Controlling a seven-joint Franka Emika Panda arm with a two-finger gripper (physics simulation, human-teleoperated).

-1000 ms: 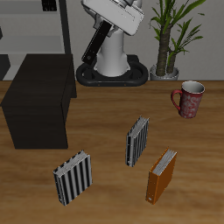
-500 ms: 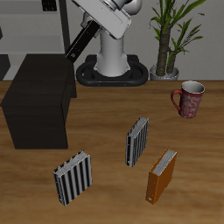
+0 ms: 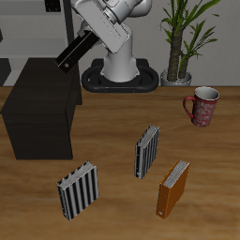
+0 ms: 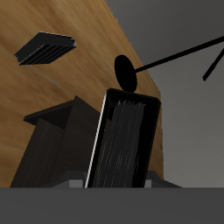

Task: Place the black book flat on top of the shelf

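Reaching up and forward from its base, the arm slants over the shelf [image 3: 42, 103], carrying the black book [image 3: 77, 49] tilted in the air above the shelf's rear corner. The jaws are clamped on the book; the wrist view shows its dark cover [image 4: 127, 140] in the lower middle of the frame. Spread over the wooden surface [image 3: 112, 202] are two striped books [image 3: 79, 190], an orange book [image 3: 173, 187] and a red mug [image 3: 202, 105]. A potted plant [image 3: 183, 37] stands behind.
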